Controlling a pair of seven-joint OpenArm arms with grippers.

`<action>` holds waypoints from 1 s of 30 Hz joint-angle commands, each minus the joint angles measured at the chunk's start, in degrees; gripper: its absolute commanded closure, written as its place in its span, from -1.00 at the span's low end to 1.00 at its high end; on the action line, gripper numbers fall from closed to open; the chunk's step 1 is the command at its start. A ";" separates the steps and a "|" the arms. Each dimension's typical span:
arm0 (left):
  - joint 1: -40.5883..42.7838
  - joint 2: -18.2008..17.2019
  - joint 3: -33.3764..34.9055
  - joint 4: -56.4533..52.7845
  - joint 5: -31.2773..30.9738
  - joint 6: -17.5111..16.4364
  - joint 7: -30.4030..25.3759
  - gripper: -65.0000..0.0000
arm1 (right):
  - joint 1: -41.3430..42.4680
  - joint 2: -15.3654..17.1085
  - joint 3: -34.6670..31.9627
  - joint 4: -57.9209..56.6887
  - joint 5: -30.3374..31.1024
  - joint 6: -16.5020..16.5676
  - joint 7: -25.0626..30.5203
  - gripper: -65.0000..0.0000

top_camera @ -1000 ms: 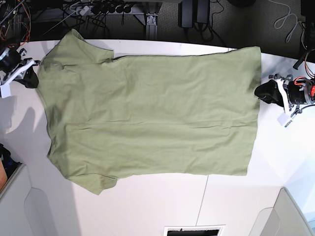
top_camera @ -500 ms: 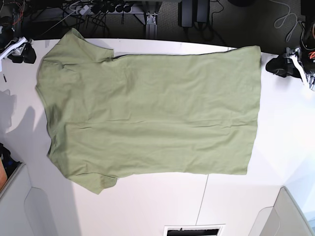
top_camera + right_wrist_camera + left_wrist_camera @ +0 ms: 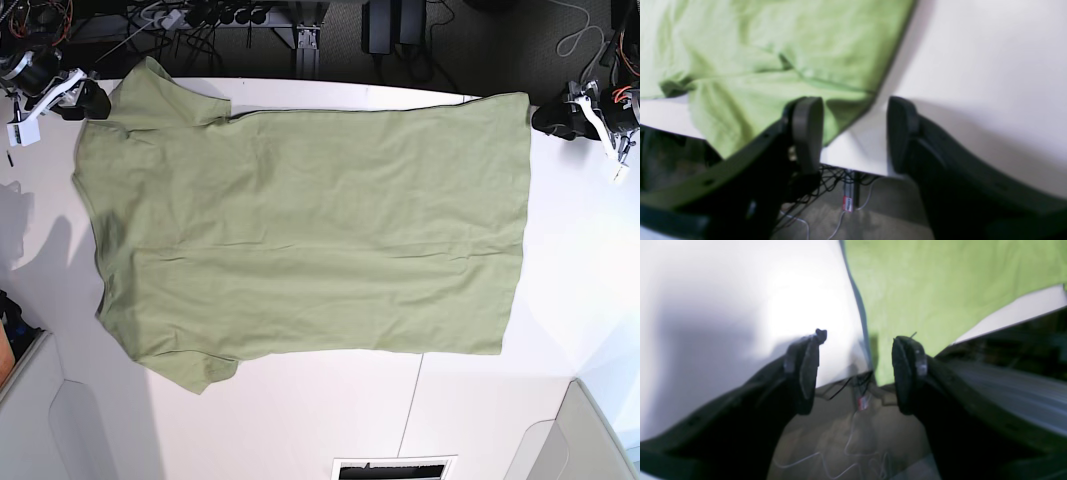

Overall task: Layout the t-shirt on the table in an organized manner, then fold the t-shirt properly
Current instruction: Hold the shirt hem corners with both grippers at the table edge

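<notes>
The olive-green t-shirt (image 3: 300, 230) lies spread flat on the white table (image 3: 300, 420), sleeves to the left and hem to the right. My right gripper (image 3: 95, 100) hovers at the far left corner beside the upper sleeve. In the right wrist view it (image 3: 853, 130) is open and empty, over the table edge, with the t-shirt (image 3: 773, 50) just ahead. My left gripper (image 3: 548, 118) sits by the far hem corner. The left wrist view shows it (image 3: 855, 350) open and empty, the t-shirt (image 3: 923, 290) ahead on the right.
Cables and power strips (image 3: 200, 18) lie on the dark floor beyond the table's far edge. Grey panels stand at the near left (image 3: 40, 420) and near right (image 3: 590, 440) corners. A dark slot (image 3: 392, 468) sits at the near edge.
Both arms have moved from the shirt's side edges toward the table's far corners. The right gripper has gone from shut to open. The shirt has stayed flat.
</notes>
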 commanded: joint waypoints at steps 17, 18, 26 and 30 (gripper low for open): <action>-0.11 3.02 -0.39 0.13 -0.09 -0.30 4.42 -0.16 | 0.17 -1.49 -1.75 0.59 1.90 0.68 -2.49 0.04; -0.11 3.02 -0.39 0.13 -0.11 -0.30 5.03 -0.16 | 0.17 -1.49 -1.88 0.81 1.92 0.74 -2.89 0.04; -0.11 2.99 1.44 0.20 -0.11 -0.30 7.28 -0.16 | 0.15 -1.49 -2.93 2.95 2.36 0.81 -4.79 0.05; -0.13 2.99 5.55 1.81 0.17 -0.30 7.34 -0.15 | 0.17 -1.49 -2.93 2.95 2.36 0.81 -4.74 0.11</action>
